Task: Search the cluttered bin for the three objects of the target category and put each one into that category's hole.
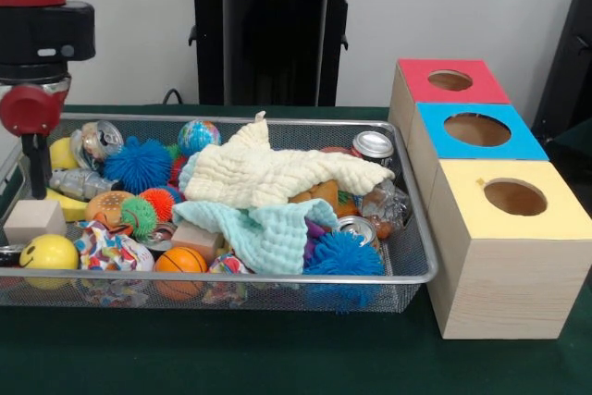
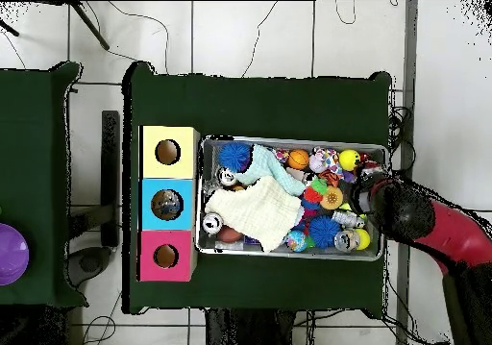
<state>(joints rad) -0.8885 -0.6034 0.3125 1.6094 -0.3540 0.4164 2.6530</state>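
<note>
A wire mesh bin (image 1: 277, 277) holds mixed clutter. My gripper (image 1: 35, 193) hangs at the bin's left end, above the clutter just behind a pale wooden block (image 1: 34, 221). It does not grip the block. A second wooden block (image 1: 196, 240) lies under the mint cloth (image 1: 268, 233). In the overhead view the arm (image 2: 423, 221) reaches over the bin's right end, with the gripper (image 2: 368, 180) above the clutter. Three wooden boxes stand beside the bin, with a red-topped hole (image 1: 450, 80), a blue-topped hole (image 1: 477, 129) and a yellow-topped hole (image 1: 514, 197).
A cream cloth (image 1: 277, 173) covers the bin's middle. Around it lie cans (image 1: 374, 145), blue spiky balls (image 1: 139, 164), a small basketball (image 1: 180, 261), a yellow smiley ball (image 1: 48, 252) and a globe ball (image 1: 198, 136). A purple bowl (image 2: 10, 255) sits on a side table.
</note>
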